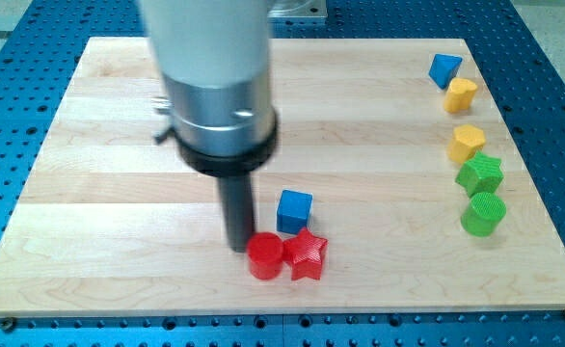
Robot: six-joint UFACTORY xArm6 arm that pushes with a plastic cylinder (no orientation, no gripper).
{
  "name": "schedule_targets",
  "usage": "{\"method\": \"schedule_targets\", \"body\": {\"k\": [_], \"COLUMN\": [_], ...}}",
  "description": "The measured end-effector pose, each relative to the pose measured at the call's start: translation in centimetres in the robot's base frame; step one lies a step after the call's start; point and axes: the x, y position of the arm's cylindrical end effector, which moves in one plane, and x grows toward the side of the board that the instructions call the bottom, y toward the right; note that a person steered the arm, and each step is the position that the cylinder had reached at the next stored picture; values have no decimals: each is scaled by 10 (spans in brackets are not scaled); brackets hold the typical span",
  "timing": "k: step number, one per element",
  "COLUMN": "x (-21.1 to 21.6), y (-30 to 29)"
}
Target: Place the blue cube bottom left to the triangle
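Blue cube (294, 210) right of upright rod, my tip (238, 246) beside red cylinder (264, 256)

The arm is seen entering from the view's top as a pale cylinder (ringed below by a black collar). A straight dark rod is held upright beneath it, and my tip (238, 247) is set down low.
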Motion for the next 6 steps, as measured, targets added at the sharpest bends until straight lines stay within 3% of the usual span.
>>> {"method": "schedule_targets", "body": {"k": [1,3,5,6], "x": [-4,-24,-85,-71], "y": [34,49,44,87]}}
